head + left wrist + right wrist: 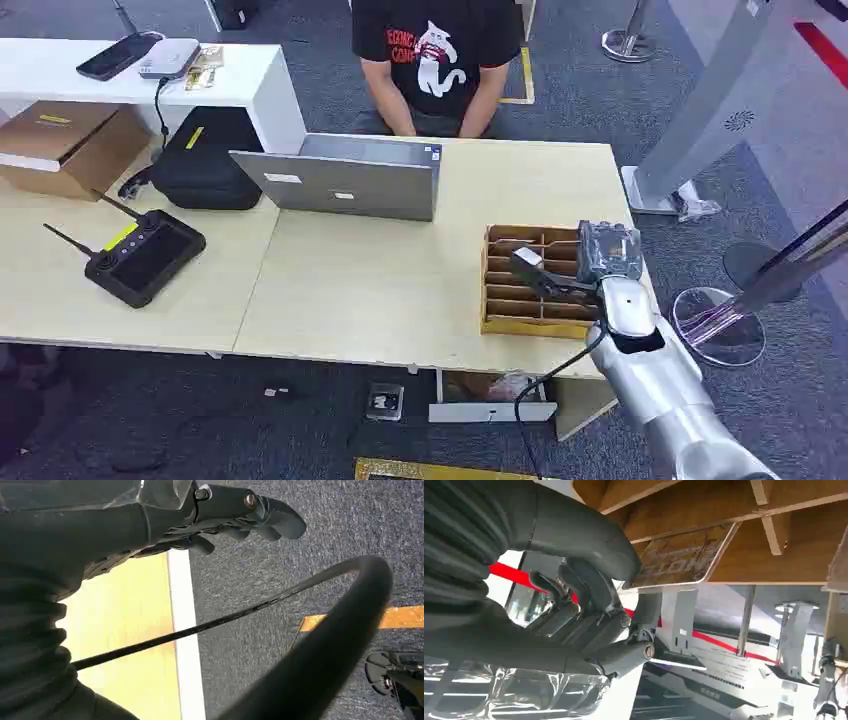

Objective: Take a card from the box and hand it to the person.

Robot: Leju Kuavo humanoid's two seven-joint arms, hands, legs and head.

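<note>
The right hand (pixel 545 272) pinched a card (pixel 679 560) by one edge just above the box (pixel 505 300), at the table's (pixel 380 290) four o'clock. The left hand (pixel 225 515) hung curled, holding nothing. With so thin a grip, the card could slip on the way to the person (pixel 437 60) at twelve o'clock.

Grey laptop (pixel 345 180), black controller (pixel 143 255), black bag (pixel 205 160), cardboard carton (pixel 65 145).

Raw wooden box (pixel 520 285), glossy card (pixel 679 557), matt black laptop case (pixel 205 160) — pale, smooth laminate table (pixel 360 280).
</note>
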